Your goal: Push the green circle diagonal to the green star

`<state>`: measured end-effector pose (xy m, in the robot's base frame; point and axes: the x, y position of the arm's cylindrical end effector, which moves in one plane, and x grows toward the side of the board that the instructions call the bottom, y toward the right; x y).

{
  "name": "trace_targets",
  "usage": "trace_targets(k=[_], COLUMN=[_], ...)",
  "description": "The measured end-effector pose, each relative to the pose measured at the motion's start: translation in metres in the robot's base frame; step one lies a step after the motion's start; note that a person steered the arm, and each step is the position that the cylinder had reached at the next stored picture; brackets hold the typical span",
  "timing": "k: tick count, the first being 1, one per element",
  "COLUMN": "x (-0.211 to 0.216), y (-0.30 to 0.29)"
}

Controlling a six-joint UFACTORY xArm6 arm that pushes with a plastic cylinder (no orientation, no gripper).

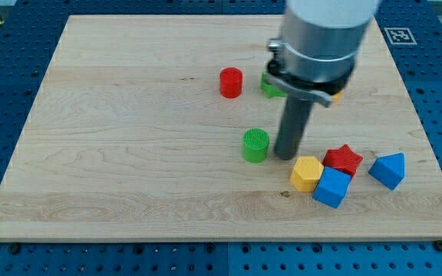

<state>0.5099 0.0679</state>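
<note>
The green circle (255, 144) stands on the wooden board (129, 153) near the middle. My tip (285, 156) rests on the board just to the view's right of the green circle, close beside it; contact cannot be told. The green star (268, 85) lies further up the view, mostly hidden behind the arm's body; only its left and lower parts show. The red circle (231, 82) sits to the left of the star.
A yellow block (307, 173), a red star (343, 159), a blue cube (332, 188) and a blue triangular block (388, 169) cluster at the view's lower right, just right of my tip. A sliver of an orange-yellow block (336, 95) shows behind the arm.
</note>
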Motion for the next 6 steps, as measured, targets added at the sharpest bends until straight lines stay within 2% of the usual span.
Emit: trace_targets(k=[1, 3, 4, 6], x=[-0.001, 0.015, 0.010, 0.005], y=[-0.046, -0.088, -0.127, -0.122])
